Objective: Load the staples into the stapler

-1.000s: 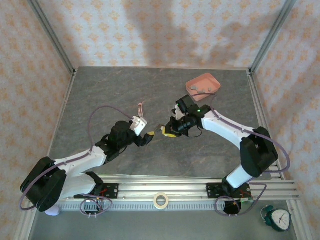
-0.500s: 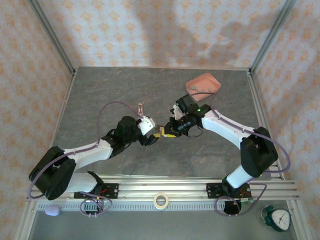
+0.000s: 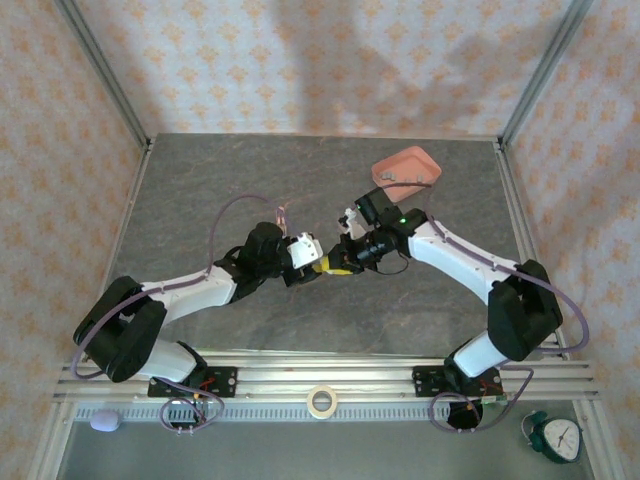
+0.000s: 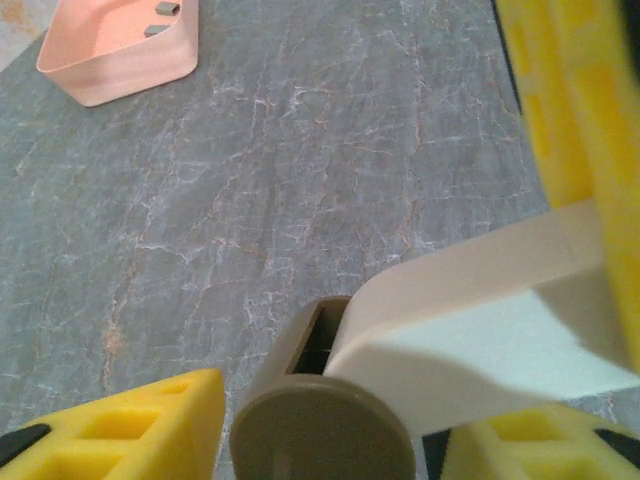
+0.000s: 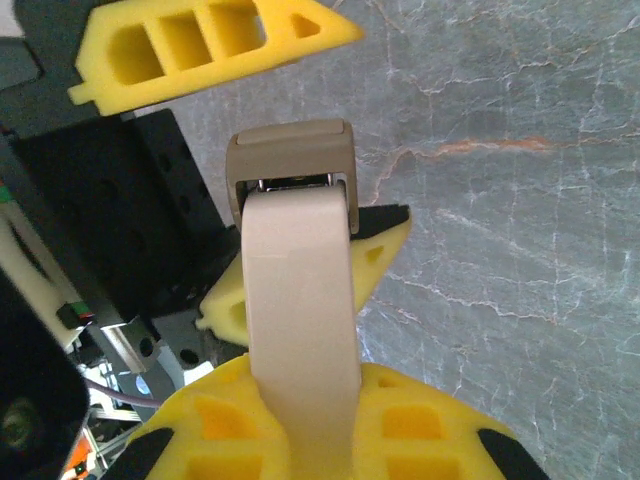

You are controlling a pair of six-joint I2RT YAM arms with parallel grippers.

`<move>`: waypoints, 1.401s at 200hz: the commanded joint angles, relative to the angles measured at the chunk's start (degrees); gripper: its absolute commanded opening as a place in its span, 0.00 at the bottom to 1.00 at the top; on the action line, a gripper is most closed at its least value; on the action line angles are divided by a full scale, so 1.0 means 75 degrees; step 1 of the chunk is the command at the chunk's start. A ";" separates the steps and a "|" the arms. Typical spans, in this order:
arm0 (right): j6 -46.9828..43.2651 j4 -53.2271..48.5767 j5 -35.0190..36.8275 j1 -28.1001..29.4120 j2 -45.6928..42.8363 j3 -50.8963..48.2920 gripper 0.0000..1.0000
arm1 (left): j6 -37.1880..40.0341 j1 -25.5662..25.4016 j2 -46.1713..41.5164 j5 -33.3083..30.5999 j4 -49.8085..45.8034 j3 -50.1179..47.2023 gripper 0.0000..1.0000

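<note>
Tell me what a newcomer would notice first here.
Centre stage, the right gripper clamps a small beige stapler, whose far end sits between the left gripper's open yellow fingers. Farther back on the right stands the pink tray holding grey staples.

stapler (image 5: 300,300) cream over taupe | fingers (image 5: 215,45) yellow | tray (image 4: 120,70) pink | table (image 3: 220,190) grey, marble-veined | walls (image 3: 300,60) pale, orange floral print | arms (image 3: 455,258) white

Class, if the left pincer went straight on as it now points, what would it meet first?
The tan end of the beige stapler that the right pincer holds; it sits between the open fingers of the left pincer; contact looks near, though depth is unclear.
</note>
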 commanded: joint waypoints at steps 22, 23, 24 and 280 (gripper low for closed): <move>-0.0322 -0.0248 0.0089 0.0006 -0.0252 0.0175 0.01 | -0.0230 0.0000 0.0048 0.0243 -0.0365 0.0337 0.37; -0.0331 -0.0251 0.0098 0.0006 -0.0259 0.0177 0.01 | -0.0260 0.0000 0.0043 0.0248 -0.0365 0.0336 0.37; -0.0335 -0.0253 0.0108 0.0006 -0.0268 0.0183 0.02 | -0.0292 0.0001 0.0046 0.0245 -0.0365 0.0335 0.36; 0.0591 0.3753 0.4911 0.1375 -0.1684 -0.1436 0.53 | -1.0160 -0.0245 0.1954 0.0009 0.7439 -0.2077 0.13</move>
